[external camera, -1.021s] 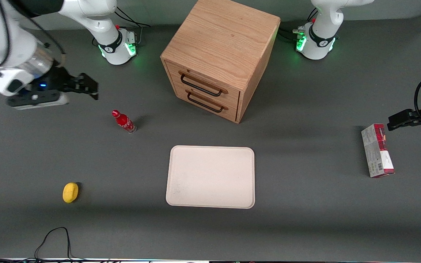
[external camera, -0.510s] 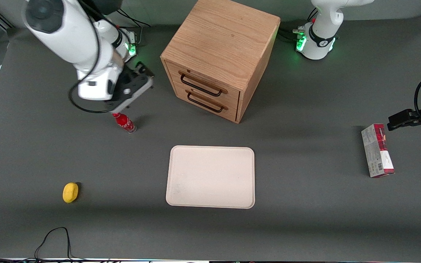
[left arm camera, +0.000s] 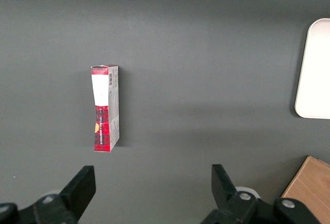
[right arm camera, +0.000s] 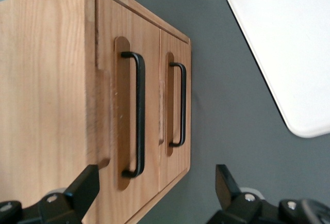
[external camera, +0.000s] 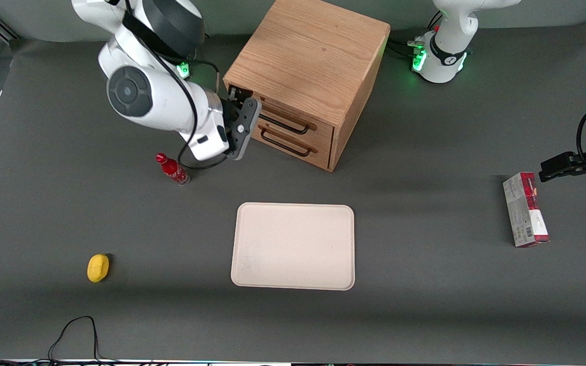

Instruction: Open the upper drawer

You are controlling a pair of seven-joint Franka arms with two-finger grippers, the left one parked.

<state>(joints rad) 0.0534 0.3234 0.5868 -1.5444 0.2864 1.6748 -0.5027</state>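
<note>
Gripper [right arm camera: 152, 195] spread wide, grasping nothing, poised in front of the cabinet [external camera: 313, 56] at the working arm's end of its drawer faces. Fingers [right arm camera: 77, 193] straddling the near end of the black handle [right arm camera: 138, 115] of the upper drawer [right arm camera: 129, 110] in the right wrist view, yet apart from it, no contact visible. Drawer faces flush with the cabinet front, upper drawer shut, lower drawer [right arm camera: 178, 105] shut too. Judged from this: approach nearly done; closing on the bar, gripping it and pulling the drawer out all left to do.

Seen from the front: gripper [external camera: 239, 119] largely masked by the wrist and camera mount, covering one end of the upper drawer [external camera: 293, 119], so finger spread unreadable there. Shown there, outward across the bench [external camera: 425, 284]: red bottle [external camera: 172, 169] standing just nearer the camera than the arm, white tray [external camera: 293, 246] nearer the camera than the cabinet, yellow fruit [external camera: 98, 267] toward the working arm's end, red-and-white carton [external camera: 525, 209] toward the parked arm's end.

Offered only by the right wrist view: both handles full length, the recesses under them, and the open gap between the fingers. Left wrist view: carton [left arm camera: 105, 108] lying flat, tray edge, cabinet corner, nothing of the drawers.
</note>
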